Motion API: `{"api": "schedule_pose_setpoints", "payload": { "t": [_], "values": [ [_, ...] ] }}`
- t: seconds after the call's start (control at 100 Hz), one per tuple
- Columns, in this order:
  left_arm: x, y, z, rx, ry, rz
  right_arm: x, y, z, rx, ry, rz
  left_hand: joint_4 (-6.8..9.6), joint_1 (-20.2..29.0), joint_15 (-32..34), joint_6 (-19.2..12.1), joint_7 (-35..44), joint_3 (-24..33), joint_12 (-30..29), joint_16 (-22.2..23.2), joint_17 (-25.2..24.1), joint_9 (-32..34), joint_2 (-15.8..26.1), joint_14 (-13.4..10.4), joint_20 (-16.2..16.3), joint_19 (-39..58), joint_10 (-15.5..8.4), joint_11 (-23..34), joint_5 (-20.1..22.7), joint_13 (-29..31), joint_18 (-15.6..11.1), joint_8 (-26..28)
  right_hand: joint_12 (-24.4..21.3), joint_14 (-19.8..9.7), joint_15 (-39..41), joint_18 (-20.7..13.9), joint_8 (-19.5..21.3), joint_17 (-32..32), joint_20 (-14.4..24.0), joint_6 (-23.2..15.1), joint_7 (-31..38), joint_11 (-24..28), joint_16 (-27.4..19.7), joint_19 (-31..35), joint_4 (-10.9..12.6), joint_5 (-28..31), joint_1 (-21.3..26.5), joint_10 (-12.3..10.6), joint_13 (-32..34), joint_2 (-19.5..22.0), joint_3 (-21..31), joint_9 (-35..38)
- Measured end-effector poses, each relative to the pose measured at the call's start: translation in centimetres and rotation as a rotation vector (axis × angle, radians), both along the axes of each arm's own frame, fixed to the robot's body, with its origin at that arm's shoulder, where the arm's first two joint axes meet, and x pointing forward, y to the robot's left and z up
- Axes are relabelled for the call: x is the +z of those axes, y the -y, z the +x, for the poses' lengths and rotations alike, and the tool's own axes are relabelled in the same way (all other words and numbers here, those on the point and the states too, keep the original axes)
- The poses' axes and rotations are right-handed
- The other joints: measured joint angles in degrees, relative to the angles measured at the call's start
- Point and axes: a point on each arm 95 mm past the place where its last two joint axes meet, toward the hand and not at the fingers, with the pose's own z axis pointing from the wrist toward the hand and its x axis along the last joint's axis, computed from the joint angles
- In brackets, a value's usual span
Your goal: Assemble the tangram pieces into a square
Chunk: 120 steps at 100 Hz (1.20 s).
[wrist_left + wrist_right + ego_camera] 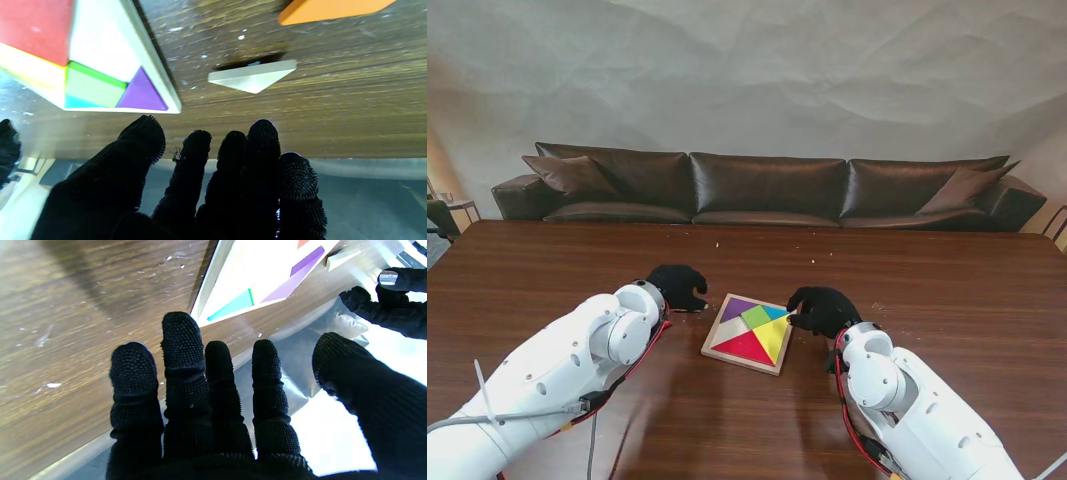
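Wooden tray (714, 352) between the hands is nearly filled with coloured pieces (752, 334) — left hand (677, 286) and right hand (823, 310) both spread, empty — so next, I judge, the left fetches the loose white triangle (254, 78).

Both arms are glossy white shells with rounded, drum-like joints — the left arm (577, 365) and the right arm (917, 410) alike. Red and black cables run along their undersides, with a pale grey cable by the left forearm. The left hand (677, 286) and right hand (824, 310) wear black knit gloves — nubbed fingertips (180, 330).
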Motion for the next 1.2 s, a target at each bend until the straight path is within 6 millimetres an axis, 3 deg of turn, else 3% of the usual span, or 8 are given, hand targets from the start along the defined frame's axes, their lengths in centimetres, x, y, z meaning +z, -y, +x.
{"api": "schedule_pose_setpoints", "payload": {
  "t": [0.24,0.53,0.79,1.2],
  "values": [
    [-0.6,-1.5,1.1,0.075,-0.003,0.065,0.0,-0.1,0.0,0.003,-0.002,0.001,0.00,-1.41,-1.13,0.41,-0.97,-0.07,-1.43,0.00,-0.84,-1.65,-0.01,0.75,1.18,0.00,0.18,-1.36,-2.10,-3.54,0.00,-1.36,0.00,0.00,0.01,0.00,0.00,0.00,0.00,0.00,0.00,0.00,0.00,0.01,0.00,0.00,0.00,0.00,0.00,0.00,0.00,-0.01],
    [-2.2,-1.8,1.9,0.129,-0.001,0.107,0.0,-0.1,-0.1,0.004,-0.003,0.002,0.00,-2.23,-6.06,0.18,-2.33,-0.06,-1.57,-0.51,-4.37,-3.18,-0.03,2.35,3.15,-0.19,0.18,-1.21,-4.58,-9.04,0.00,-2.70,-0.01,0.00,0.01,0.00,0.00,0.00,0.00,0.00,0.00,0.00,0.00,0.01,0.00,0.00,0.00,0.00,-0.01,0.00,0.00,-0.02],
    [-3.0,-1.3,2.4,0.131,-0.017,0.100,0.1,-0.1,-0.1,0.006,-0.006,0.004,0.00,-2.00,-11.59,-4.88,-2.80,1.31,-4.29,-3.00,-6.25,-4.39,-1.52,2.87,3.83,-2.28,0.18,-3.09,-5.94,-10.82,0.00,-3.49,-0.01,0.00,0.01,0.00,0.00,0.00,0.00,0.00,0.00,0.00,0.00,0.01,0.00,0.00,0.00,0.00,-0.01,0.00,0.00,-0.02],
    [-3.2,-0.8,2.9,0.105,-0.060,0.127,0.1,-0.1,-0.1,0.008,-0.013,0.012,0.01,1.47,-13.97,-6.97,-2.79,3.55,-8.10,-4.30,-7.01,-5.75,-2.01,3.45,3.84,-2.94,-2.50,-4.96,-6.53,-11.07,0.00,-3.56,-0.01,0.00,0.01,0.00,0.00,0.00,0.00,0.00,0.00,0.00,0.00,0.01,0.00,0.00,0.00,0.01,-0.01,0.00,0.00,-0.02]
  ]
}}
